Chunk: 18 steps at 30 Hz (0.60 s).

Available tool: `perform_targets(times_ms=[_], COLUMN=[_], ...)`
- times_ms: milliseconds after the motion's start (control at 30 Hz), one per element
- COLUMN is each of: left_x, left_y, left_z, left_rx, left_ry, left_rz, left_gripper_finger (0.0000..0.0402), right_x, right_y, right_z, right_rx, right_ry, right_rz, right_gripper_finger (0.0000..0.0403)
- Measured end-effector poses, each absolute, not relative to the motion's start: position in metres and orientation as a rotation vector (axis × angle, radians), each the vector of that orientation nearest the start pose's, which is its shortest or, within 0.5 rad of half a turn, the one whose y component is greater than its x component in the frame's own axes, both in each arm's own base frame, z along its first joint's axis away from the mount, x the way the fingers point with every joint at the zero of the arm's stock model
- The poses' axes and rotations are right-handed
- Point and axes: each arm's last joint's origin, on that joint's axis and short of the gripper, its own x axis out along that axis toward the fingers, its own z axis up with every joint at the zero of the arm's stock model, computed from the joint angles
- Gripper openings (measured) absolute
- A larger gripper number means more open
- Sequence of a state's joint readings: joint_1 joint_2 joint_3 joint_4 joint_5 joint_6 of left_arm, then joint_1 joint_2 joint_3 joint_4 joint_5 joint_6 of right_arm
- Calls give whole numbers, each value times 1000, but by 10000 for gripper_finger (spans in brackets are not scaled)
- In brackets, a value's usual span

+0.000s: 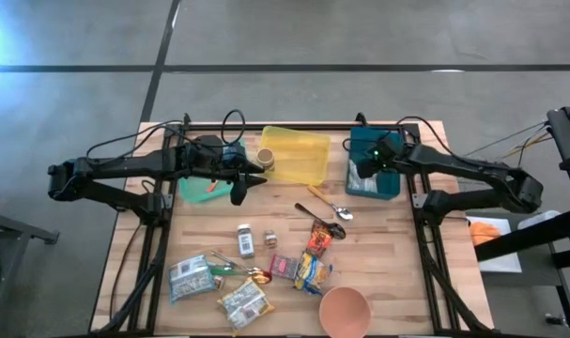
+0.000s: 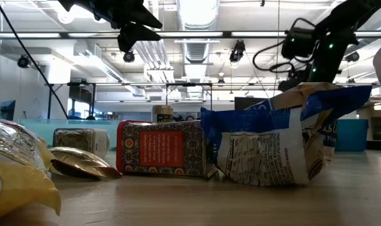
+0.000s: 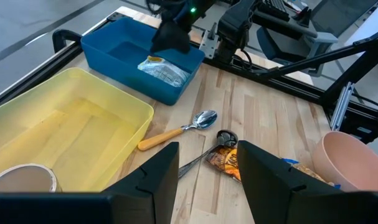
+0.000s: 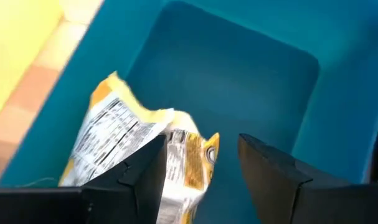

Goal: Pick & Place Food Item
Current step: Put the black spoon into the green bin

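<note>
A yellow-and-white snack packet point(image 4: 114, 143) lies on the floor of the blue bin point(image 4: 238, 81) at the table's far right, also seen from the left wrist as the packet point(image 3: 164, 70) in the bin point(image 3: 114, 50). My right gripper point(image 4: 201, 174) hangs open just above it, over the bin point(image 1: 390, 183). My left gripper point(image 3: 207, 180) stands open and holds nothing, raised between the green bin point(image 1: 195, 188) and the yellow tray point(image 1: 294, 155).
A round jar point(image 1: 265, 158) sits by the yellow tray's left end. Two spoons point(image 1: 327, 202) lie mid-table. Several food packets point(image 1: 308, 268), small jars point(image 1: 246, 240) and a pink bowl point(image 1: 345, 310) fill the near half of the table.
</note>
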<state>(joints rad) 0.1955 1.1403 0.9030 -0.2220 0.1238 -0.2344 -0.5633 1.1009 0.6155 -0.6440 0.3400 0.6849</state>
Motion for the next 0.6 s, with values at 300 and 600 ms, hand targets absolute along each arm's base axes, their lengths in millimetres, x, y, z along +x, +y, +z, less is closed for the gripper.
perform_targets(times_ms=[300,600], left_x=[245,244], left_y=[45,47], left_z=[301,302], left_rx=[-302,-283], left_ry=[442,432], left_rz=[125,204], left_gripper_finger=[168,168], right_x=[172,201], right_y=[-60,-13], right_z=[211,200], right_rx=[610,466], right_ry=[752,785], right_rz=[-839,-632], right_gripper_finger=[196,196])
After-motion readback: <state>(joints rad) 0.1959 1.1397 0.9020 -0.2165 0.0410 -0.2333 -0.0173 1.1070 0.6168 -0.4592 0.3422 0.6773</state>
